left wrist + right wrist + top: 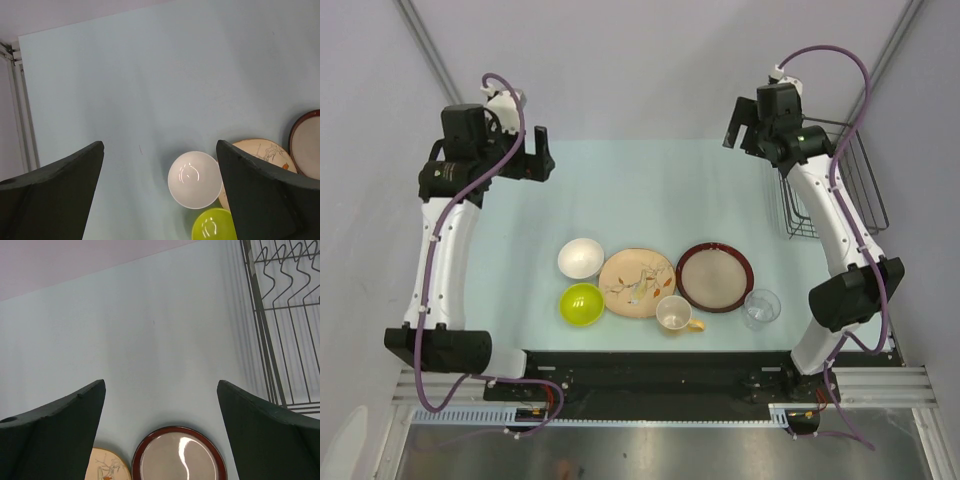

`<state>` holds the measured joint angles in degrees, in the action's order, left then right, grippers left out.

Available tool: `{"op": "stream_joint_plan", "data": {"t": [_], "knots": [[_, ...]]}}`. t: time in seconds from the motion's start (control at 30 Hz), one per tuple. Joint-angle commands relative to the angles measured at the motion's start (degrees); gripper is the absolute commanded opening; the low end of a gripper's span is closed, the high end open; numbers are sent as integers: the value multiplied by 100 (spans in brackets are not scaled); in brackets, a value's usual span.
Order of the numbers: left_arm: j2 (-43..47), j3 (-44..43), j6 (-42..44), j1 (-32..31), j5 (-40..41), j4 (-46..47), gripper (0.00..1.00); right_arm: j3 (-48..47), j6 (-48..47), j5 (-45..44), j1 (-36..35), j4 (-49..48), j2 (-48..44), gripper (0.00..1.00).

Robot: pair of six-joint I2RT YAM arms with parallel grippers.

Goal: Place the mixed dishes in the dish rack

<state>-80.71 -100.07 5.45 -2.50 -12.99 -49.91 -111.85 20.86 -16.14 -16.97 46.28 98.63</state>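
Hovering high over the table (650,190), left fingers (55,200) and right fingers (55,435) gape wide, empty.

Overhead view, two high wrist views facing down, sharing red-rimmed plate (179,455)

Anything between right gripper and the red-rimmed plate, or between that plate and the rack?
Nothing visible. Right gripper hangs open over bare table beyond the plate. Bare table also runs from plate to rack; the glass sits nearer the bases, off that line.
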Motion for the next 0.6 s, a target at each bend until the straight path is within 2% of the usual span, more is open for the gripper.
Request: {"op": "stream_joint_plan", "data": {"t": [0.0, 0.1, 0.23, 0.4, 0.57], "knots": [[-15, -74, 60, -22, 131, 175, 100, -135, -153, -56, 158, -260, -248, 100], [-129, -13, 289, -22, 104, 113, 100, -187, -241, 164, 474, -418, -195, 100], [-287, 40, 360, -22, 139, 166, 100, -468, -65, 103, 1352, -769, 156, 100], [-323, 93, 369, -22, -106, 253, 100, -1443, -241, -144, 1626, -849, 1315, 100], [-375, 234, 421, -22, -256, 342, 100, -1366, -196, 120, 1653, -928, 1949, 95]]}}
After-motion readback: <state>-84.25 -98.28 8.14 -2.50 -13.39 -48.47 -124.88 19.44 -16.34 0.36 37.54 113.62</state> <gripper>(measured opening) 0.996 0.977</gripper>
